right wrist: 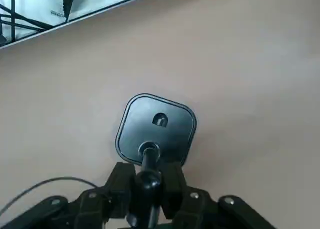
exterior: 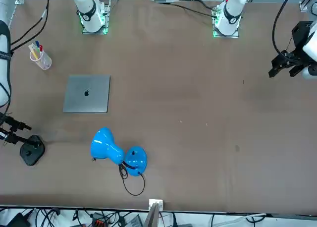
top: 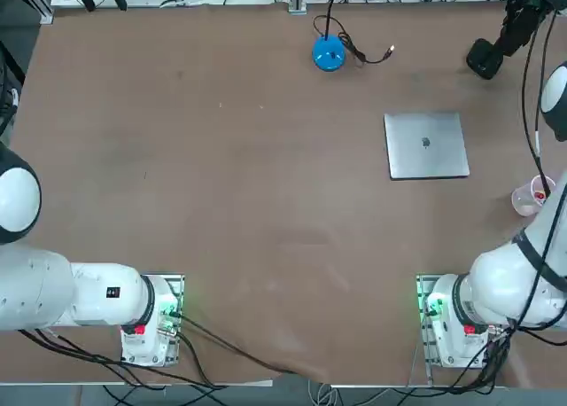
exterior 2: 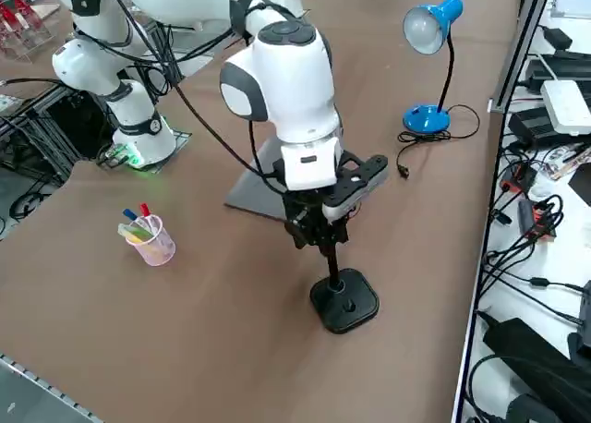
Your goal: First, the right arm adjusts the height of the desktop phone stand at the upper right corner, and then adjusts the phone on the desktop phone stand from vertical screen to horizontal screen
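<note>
- At the table's far right corner, the right arm [exterior 2: 277, 72] bends down over the desktop phone stand [exterior 2: 343, 298].
- The wrist view shows the right gripper [right wrist: 146, 186] clamped around its upright pole.

A closed silver laptop [top: 426, 145] lies flat on the brown table [top: 230, 202] right of centre in the top view, its dark logo up. Above it, near the upper edge, stands a blue lamp [top: 329, 51] with a round base and a black gooseneck; its thin black cord [top: 368, 53] trails to the right and ends loose on the table. At the right edge, below the laptop, stands a clear cup [top: 529, 196] holding what look like coloured pens, and cables and boxes [exterior 2: 554, 100] crowd the ledge at the right of the side view.
</note>
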